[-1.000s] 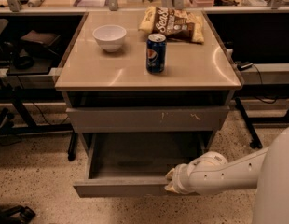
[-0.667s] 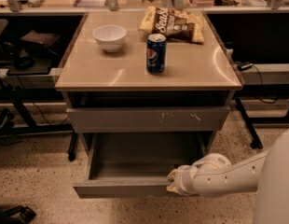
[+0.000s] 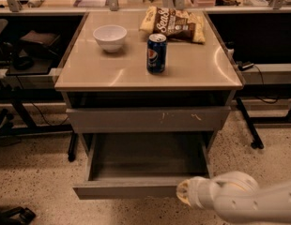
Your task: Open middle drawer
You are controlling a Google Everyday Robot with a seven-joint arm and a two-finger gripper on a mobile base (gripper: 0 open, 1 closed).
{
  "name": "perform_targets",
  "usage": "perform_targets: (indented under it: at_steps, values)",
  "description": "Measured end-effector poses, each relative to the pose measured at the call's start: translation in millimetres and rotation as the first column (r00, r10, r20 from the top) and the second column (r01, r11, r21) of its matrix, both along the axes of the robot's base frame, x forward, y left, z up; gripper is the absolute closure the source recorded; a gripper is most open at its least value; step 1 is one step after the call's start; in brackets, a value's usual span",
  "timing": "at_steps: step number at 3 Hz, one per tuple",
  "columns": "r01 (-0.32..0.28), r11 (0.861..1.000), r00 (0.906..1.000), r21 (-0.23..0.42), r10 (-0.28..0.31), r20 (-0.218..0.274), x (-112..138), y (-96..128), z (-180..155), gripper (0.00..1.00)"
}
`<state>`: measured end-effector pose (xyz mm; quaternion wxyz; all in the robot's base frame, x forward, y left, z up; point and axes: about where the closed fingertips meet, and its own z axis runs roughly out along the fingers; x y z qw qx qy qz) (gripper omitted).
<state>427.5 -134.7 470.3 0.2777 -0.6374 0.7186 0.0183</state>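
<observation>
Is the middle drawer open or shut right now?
Open. The middle drawer is pulled well out, its bare inside showing; the end effector sits at its front panel's right end.

Free middle drawer [image 3: 126, 190]; tool [image 3: 184, 193] at front

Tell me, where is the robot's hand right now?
In the camera view, the hand is low on the right, at the right end of the front panel of the pulled-out middle drawer.
</observation>
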Motion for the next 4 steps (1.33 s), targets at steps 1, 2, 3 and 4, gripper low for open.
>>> perform_targets:
  at_steps: [1,2,3,4]
  values:
    - [0.108,0.993,0.9934,0.051,-0.11,0.032,-73,-43,5,1.0]
    - [0.198,0.977,0.9786,0.082,-0.202,0.04,-137,-61,-7,1.0]
    - [0.229,0.97,0.9693,0.075,-0.235,0.073,-147,-69,-9,0.85]
    - [0.219,0.973,0.9721,0.072,-0.224,0.069,-144,-67,-9,0.63]
